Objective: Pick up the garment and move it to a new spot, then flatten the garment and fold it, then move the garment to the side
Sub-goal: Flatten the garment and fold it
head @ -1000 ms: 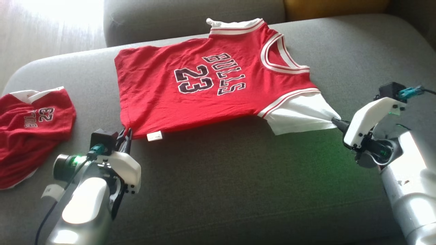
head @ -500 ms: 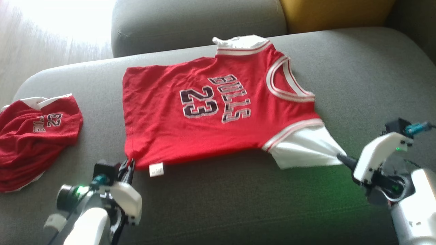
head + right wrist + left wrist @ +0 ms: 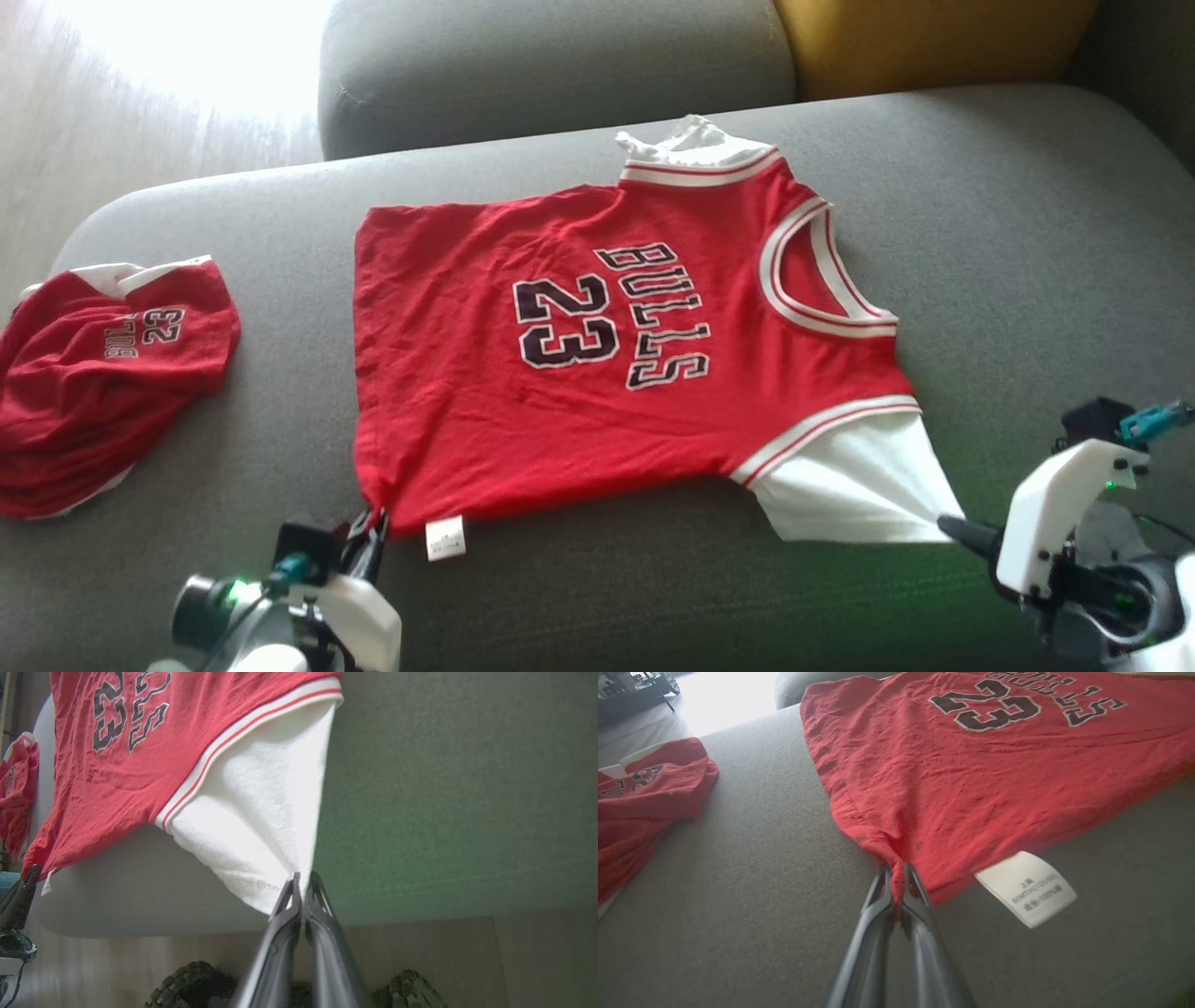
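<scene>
Left gripper (image 3: pixel 896 872): jaws pinched together on the near hem corner of the jersey (image 3: pixel 579 373), with a small tuft of red cloth bunched between the tips; a white label (image 3: pixel 1026 889) sticks out from the hem just right of those jaws and lies on the grey seat (image 3: pixel 653 597). Right gripper (image 3: pixel 303 879): jaws closed to a sliver on the tip of the near sleeve (image 3: pixel 854 485), whose white cloth is drawn into a taut cone narrowing to the tips; in the right wrist view wood floor (image 3: pixel 467 952) shows below these jaws, past the seat's front edge.

Between the two pairs of jaws the jersey's near edge runs in a long line and throws a shadow on the seat; whether that edge is lifted clear I cannot tell. Beyond the jaws the jersey lies spread front-up on the seat, hem on the left gripper's side, collar (image 3: pixel 822 280) on the right gripper's side; the print (image 3: pixel 607 317) reads BULLS 23 and sits about midway between the two grips, further off. The far sleeve (image 3: pixel 695 149) is crumpled at the jersey's far edge.

Well left of the left jaws a second red garment (image 3: pixel 103 373) lies in a heap, apart from the jersey; beyond everything stand a grey back cushion (image 3: pixel 551 65) and a yellow cushion (image 3: pixel 934 42).
</scene>
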